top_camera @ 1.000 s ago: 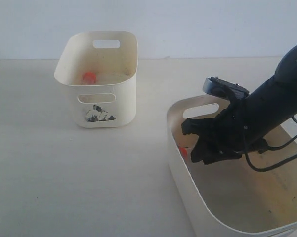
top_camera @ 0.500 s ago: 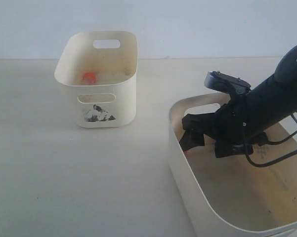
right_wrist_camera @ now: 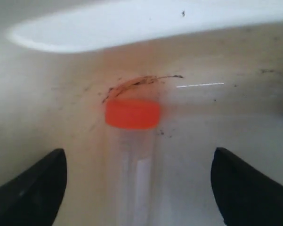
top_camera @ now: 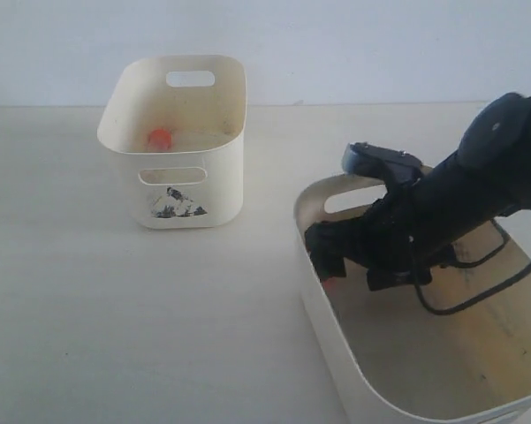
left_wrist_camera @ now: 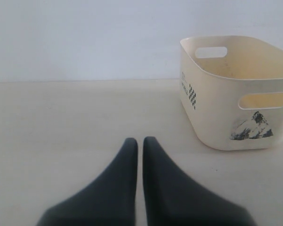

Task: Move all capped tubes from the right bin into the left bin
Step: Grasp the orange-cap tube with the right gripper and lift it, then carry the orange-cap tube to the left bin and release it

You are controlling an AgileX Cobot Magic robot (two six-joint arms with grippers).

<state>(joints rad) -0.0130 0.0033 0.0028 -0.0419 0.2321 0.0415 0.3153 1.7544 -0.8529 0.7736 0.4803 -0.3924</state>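
The arm hides most of the orange-capped tube.

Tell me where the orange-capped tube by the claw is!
Exterior view, right side: the clear orange-red-capped plastic tube lies in the wide cream tub, inside the open black right claw.

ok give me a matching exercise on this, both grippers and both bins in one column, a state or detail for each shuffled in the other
1. left gripper
2. right gripper
3. left bin
4. right bin

a. open, with an orange-capped tube lying between its jaws
b. shut, holding nothing
c. the right arm reaches into it
d. torn sticker on its front

Pairs: 1-b, 2-a, 3-d, 4-c
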